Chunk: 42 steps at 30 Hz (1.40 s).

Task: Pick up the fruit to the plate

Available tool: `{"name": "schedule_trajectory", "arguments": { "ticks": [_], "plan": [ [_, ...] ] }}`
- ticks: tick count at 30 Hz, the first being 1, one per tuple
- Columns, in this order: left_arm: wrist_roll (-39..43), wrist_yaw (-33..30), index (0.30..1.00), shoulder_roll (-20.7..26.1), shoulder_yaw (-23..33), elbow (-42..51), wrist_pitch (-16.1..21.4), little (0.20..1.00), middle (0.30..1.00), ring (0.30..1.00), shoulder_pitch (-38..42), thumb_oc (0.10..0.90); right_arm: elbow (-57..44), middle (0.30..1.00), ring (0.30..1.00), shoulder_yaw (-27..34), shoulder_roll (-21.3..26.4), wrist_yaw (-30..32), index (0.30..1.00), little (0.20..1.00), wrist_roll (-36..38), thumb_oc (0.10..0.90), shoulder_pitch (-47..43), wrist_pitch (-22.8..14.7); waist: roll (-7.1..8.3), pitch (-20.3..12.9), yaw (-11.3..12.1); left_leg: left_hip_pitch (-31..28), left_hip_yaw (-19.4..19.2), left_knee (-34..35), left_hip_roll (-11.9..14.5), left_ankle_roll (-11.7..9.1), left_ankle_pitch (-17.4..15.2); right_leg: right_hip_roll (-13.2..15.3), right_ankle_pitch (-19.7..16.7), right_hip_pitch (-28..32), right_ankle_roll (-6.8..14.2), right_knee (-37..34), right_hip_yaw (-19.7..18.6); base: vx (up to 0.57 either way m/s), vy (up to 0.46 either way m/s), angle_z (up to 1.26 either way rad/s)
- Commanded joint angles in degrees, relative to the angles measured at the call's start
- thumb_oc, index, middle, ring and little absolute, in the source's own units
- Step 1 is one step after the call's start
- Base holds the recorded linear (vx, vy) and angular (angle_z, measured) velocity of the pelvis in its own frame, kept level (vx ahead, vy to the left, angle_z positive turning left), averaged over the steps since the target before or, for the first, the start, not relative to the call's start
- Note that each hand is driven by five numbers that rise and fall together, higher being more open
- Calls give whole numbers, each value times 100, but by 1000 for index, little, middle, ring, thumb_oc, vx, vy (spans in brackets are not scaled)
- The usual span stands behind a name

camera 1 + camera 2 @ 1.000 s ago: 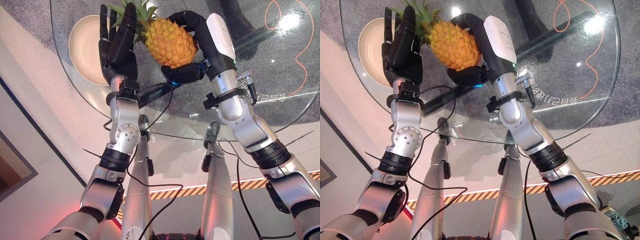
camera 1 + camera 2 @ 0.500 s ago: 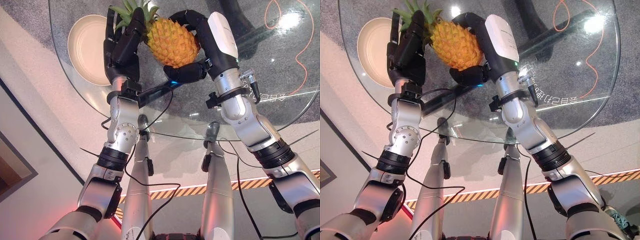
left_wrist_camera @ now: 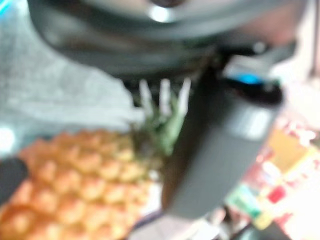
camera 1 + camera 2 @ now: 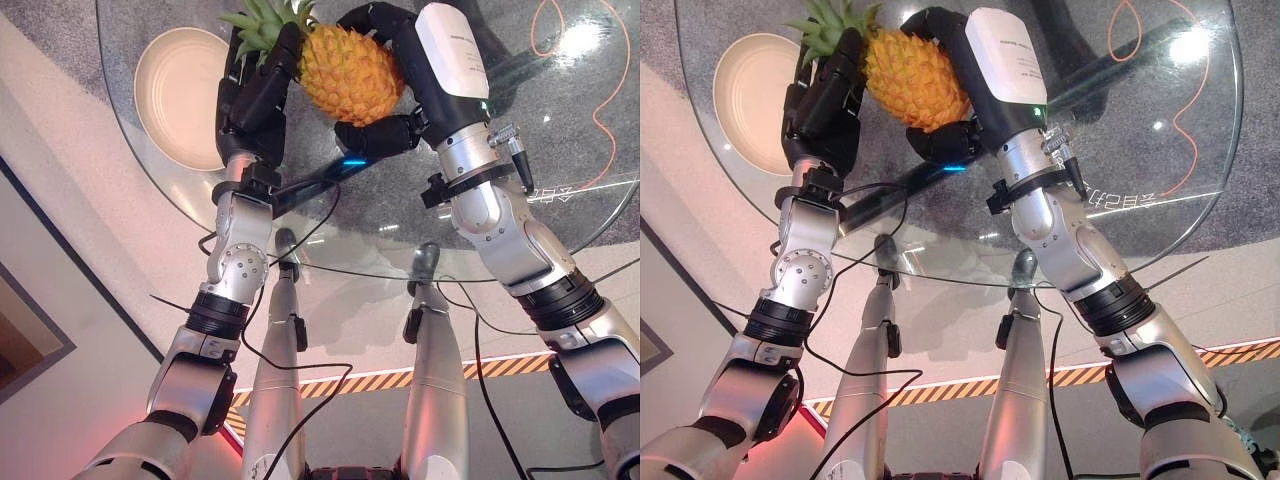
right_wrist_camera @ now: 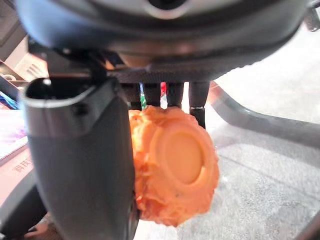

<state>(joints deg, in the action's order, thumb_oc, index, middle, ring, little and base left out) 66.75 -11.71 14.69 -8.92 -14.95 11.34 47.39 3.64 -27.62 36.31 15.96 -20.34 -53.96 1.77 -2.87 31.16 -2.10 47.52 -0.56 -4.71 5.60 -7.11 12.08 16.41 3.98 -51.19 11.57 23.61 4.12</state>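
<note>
A yellow-orange pineapple point(image 4: 350, 72) with a green crown is held in the air by my right hand, above the round glass table point(image 4: 560, 140). My right hand point(image 4: 440, 60) is shut on it, fingers curled over its far side and thumb point(image 5: 80, 165) under its near side. The fruit's flat base point(image 5: 182, 157) faces the right wrist view. My left hand point(image 4: 252, 100) is open, its straight fingers pressed against the crown end point(image 3: 165, 120). A cream plate point(image 4: 180, 95) lies on the glass to the left of both hands.
An orange cord point(image 4: 603, 90) curls at the table's far right. The table's dark base point(image 4: 500, 45) shows through the glass behind the right hand. The near glass rim point(image 4: 400, 275) runs above the floor, where yellow-black striped tape point(image 4: 350, 385) lies.
The left hand has closed in rightward until its fingers press the crown. My right hand has carried the pineapple a little farther from me.
</note>
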Motion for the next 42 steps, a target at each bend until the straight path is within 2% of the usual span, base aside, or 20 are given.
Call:
{"name": "schedule_trajectory", "arguments": {
  "ticks": [1,2,3,4,5,6,7,8,24,34,35,36,37,42],
  "plan": [
    [75,808,900,159,-456,409,9,900,900,900,870,800,-1109,300,300,-195,-137,199,300,200,-177,100,-1166,-1005,215,-137,61,-88,13,-305,41,-86,-413,-210,-1190,459,22,-1341,269,0,0,0],
    [95,874,900,170,-481,413,27,900,900,900,873,800,-1113,300,300,-213,-130,209,300,200,-173,100,-1174,-998,213,-137,59,-82,13,-317,45,-86,-416,-206,-1188,457,20,-1339,264,0,0,0],
    [128,973,789,177,-492,403,55,771,789,789,876,671,-1115,300,300,-220,-131,211,300,200,-172,100,-1181,-992,211,-137,58,-81,12,-323,46,-85,-419,-207,-1187,458,21,-1338,259,0,0,0],
    [147,1007,745,177,-502,398,76,719,745,745,862,619,-1109,300,300,-236,-128,224,300,200,-161,100,-1166,-996,212,-137,59,-125,10,-333,55,-92,-468,-210,-1141,497,26,-1323,259,0,0,0],
    [165,1069,599,180,-513,398,103,549,599,599,866,449,-1106,300,300,-251,-123,241,300,200,-152,100,-1169,-995,214,-137,58,-129,10,-336,56,-94,-473,-209,-1140,499,26,-1320,259,0,0,0],
    [195,1216,359,201,-517,402,163,269,359,359,905,169,-1111,300,300,-258,-107,258,300,200,-147,100,-1196,-996,221,-137,52,-92,9,-328,51,-88,-433,-204,-1186,462,21,-1337,261,0,0,0],
    [226,1317,359,216,-531,397,210,269,359,359,925,169,-1107,300,300,-262,-98,275,300,200,-134,100,-1194,-1015,224,-137,49,-94,8,-329,52,-88,-436,-202,-1185,465,23,-1340,261,0,0,0],
    [245,1346,300,219,-538,401,214,200,300,300,944,100,-1101,300,300,-263,-98,280,300,200,-138,100,-1195,-1029,227,-137,47,-97,7,-329,52,-91,-439,-199,-1186,471,24,-1345,262,0,0,0],
    [364,1712,300,316,-546,255,353,200,300,300,1043,100,-1089,300,300,-317,-30,274,300,200,-45,100,-1281,-1049,235,-137,35,-173,-2,-318,69,-101,-517,-211,-1120,519,29,-1338,248,0,0,0],
    [360,1693,300,304,-533,271,473,200,300,300,1072,100,-1080,309,309,-302,-48,305,309,211,-16,111,-1280,-963,242,-137,32,-153,-3,-293,55,-91,-488,-212,-1151,514,13,-1378,240,0,0,0],
    [357,1678,300,299,-532,282,475,200,300,300,1056,100,-1078,491,491,-298,-52,307,491,422,17,322,-1256,-947,241,-137,34,-193,-3,-299,63,-97,-534,-218,-1106,548,18,-1363,239,0,0,0],
    [348,1666,300,294,-530,290,487,200,300,300,1055,100,-1078,818,818,-290,-59,323,818,804,45,704,-1247,-920,242,-137,34,-189,-2,-298,62,-95,-534,-221,-1107,543,16,-1362,238,0,0,0],
    [325,1663,300,284,-526,284,511,200,300,300,1077,100,-1067,900,900,-271,-73,372,900,900,81,800,-1259,-851,243,-137,29,-132,0,-288,50,-85,-479,-217,-1162,488,9,-1378,236,0,0,0],
    [259,1615,300,247,-499,255,609,200,300,300,1054,100,-968,900,900,-178,-159,535,900,900,148,800,-1161,-737,239,-137,30,-168,7,-309,46,-87,-552,-226,-1097,510,9,-1348,233,0,0,0]
  ]
}}
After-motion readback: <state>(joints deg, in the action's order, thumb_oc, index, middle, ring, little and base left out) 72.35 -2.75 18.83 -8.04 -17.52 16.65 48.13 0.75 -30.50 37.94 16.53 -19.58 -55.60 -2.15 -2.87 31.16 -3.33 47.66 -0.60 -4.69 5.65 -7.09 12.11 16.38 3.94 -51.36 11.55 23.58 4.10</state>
